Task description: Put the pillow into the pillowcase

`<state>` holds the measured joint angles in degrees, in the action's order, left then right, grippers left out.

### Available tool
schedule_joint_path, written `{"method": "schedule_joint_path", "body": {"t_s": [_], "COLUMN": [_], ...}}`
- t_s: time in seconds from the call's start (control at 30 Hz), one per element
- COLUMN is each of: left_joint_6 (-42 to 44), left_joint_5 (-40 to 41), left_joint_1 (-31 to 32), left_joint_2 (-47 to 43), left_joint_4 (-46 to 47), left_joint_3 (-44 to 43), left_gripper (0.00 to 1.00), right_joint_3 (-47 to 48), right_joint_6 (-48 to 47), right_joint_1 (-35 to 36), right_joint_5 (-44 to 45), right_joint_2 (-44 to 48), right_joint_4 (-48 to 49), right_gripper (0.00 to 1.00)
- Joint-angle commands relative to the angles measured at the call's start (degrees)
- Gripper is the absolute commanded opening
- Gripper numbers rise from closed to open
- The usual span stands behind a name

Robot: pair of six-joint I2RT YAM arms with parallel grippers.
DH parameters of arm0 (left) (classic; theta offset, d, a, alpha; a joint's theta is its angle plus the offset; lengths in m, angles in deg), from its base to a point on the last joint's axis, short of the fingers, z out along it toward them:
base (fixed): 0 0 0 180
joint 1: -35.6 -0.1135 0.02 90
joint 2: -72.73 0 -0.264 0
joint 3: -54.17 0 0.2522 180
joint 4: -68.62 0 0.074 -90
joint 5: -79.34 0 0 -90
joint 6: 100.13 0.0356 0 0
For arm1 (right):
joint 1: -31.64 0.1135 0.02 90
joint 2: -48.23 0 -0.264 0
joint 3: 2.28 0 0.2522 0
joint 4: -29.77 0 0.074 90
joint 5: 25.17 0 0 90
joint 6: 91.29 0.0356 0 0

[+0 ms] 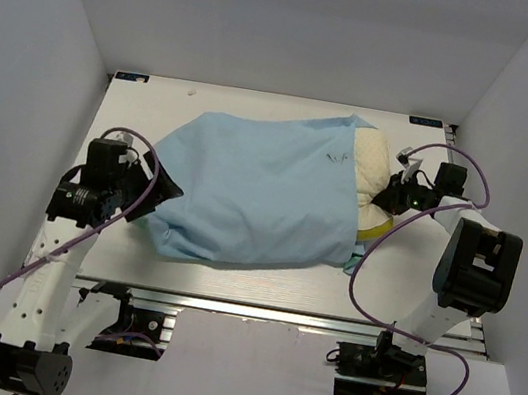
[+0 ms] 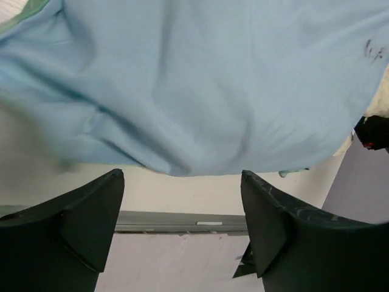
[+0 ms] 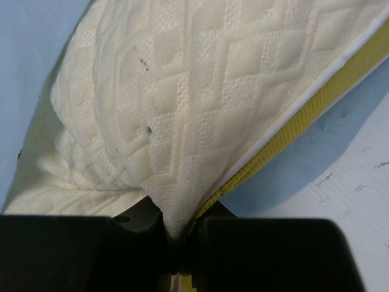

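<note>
Left arm raised at the table's left side. Left gripper jaws spread wide, nothing between them; blue pillowcase just ahead. Right arm bent inward. Right gripper pinches the pillow edge, yellow band beside its jaws; beyond it the pillow runs into the pillowcase. White table, plain grey walls.

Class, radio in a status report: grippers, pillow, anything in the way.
Left gripper open, empty, beside pillowcase. Right gripper shut on pillow edge. Pillow mostly inside, right end out. Nothing blocking.
</note>
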<state>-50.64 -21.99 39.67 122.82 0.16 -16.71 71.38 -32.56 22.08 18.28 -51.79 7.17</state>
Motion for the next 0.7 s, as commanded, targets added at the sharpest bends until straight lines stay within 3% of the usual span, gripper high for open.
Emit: {"method": "schedule_joint_path", "body": {"t_s": [0.0,0.07,0.13,0.27,0.37,0.43,0.47,0.57,0.6,0.67], "left_joint_6": [1.1,1.5,0.8,-0.4,-1.3,-1.2,-0.2,3.3,4.2,6.0], "left_joint_5": [4.8,10.2,10.1,1.9,-10.3,-10.0,-7.5,-1.6,-0.9,2.0], "left_joint_1": [-0.4,-0.4,-0.4,-0.4,0.0,2.5,8.5,19.5,21.6,24.5], "left_joint_2": [-5.3,-6.1,-6.9,-3.5,3.3,8.2,11.2,27.3,36.3,44.1], "left_joint_4": [-1.3,-4.8,-4.2,3.5,14.5,19.5,20.0,18.1,16.7,13.0], "left_joint_3": [-7.9,-13.2,-18.3,-15.7,-9.9,-10.5,-12.3,-25.7,-30.3,-43.3], "left_gripper": [0.9,0.92,0.95,0.98,0.98,0.98,0.98,0.98,0.98,0.98], "right_joint_3": [1.5,1.3,1.7,2.7,3.0,2.6,2.5,2.4,2.5,3.1], "right_joint_6": [-2.5,-2.2,-1.8,-1.2,-2.7,-4.2,-4.7,-5.9,-5.9,-6.5], "right_joint_1": [1.0,1.1,1.1,1.8,3.5,5.7,6.7,10.3,12.8,14.6], "right_joint_5": [-4.3,-3.8,-3.8,-3.9,-4.0,-3.1,-2.5,-0.7,0.0,1.0], "right_joint_2": [1.4,1.6,1.4,1.1,1.7,2.8,3.2,4.2,4.3,4.5], "right_joint_4": [-0.5,0.1,0.5,0.5,-0.8,-1.2,-1.3,-1.2,-1.0,-1.1], "right_gripper": [0.0,0.0,0.0,0.0,0.0,0.0,0.0,0.0,0.0,0.0]}}
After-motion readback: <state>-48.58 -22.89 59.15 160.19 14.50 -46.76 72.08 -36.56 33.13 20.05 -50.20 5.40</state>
